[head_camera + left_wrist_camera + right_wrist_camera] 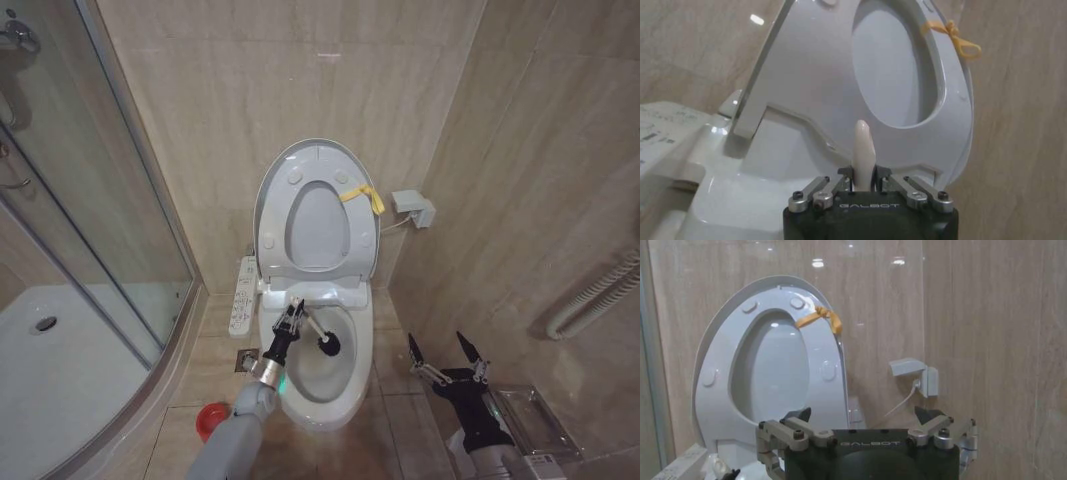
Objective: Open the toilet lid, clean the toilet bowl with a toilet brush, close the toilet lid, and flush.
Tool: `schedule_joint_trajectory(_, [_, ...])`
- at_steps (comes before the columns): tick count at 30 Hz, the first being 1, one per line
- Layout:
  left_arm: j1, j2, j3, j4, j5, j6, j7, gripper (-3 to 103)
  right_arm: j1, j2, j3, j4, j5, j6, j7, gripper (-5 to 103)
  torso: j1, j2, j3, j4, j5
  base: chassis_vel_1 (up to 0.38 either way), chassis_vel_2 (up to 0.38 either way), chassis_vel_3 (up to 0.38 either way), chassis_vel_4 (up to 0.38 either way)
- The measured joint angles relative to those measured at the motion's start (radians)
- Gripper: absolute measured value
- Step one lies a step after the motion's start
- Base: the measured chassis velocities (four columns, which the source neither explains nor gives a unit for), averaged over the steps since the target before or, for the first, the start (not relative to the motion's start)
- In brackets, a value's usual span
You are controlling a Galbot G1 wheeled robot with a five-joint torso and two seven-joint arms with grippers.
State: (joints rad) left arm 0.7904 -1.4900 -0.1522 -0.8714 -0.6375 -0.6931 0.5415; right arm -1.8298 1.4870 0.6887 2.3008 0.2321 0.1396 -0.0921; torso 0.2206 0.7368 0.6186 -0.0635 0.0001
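Left gripper (292, 316) fingers (829, 187) around toilet brush (320, 336)

The toilet lid (318, 160) stands upright against the wall. The left gripper (292, 318) sits over the toilet bowl (345, 385), clamped on the toilet brush (318, 335), whose dark head is inside the bowl. The right gripper (447, 352) hangs beside the bowl's right edge, fingers spread.
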Motion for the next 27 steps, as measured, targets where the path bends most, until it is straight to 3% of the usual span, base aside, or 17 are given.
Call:
schedule_joint_trajectory(12, [-0.052, -0.047, 0.007, -0.019, 0.028, -0.003, -0.018, 22, 0.000, 0.000, 0.000, 0.000, 0.000, 0.000, 0.000, 100, 0.000, 0.000, 0.000, -0.0010, -0.0002, 0.000, 0.000, 0.000, 0.000])
schedule_joint_trajectory(20, [-0.002, -0.014, -0.010, -0.008, 0.029, -0.011, 0.003, 22, 0.000, 0.000, 0.000, 0.000, 0.000, 0.000, 0.000, 100, 0.000, 0.000, 0.000, 0.0001, 0.0000, 0.000, 0.000, 0.000, 0.000])
schedule_joint_trajectory(27, [-0.005, -0.009, -0.013, -0.025, 0.033, -0.010, -0.013, 22, 0.000, 0.000, 0.000, 0.000, 0.000, 0.000, 0.000, 100, 0.000, 0.000, 0.000, -0.0006, -0.0002, 0.000, 0.000, 0.000, 0.000])
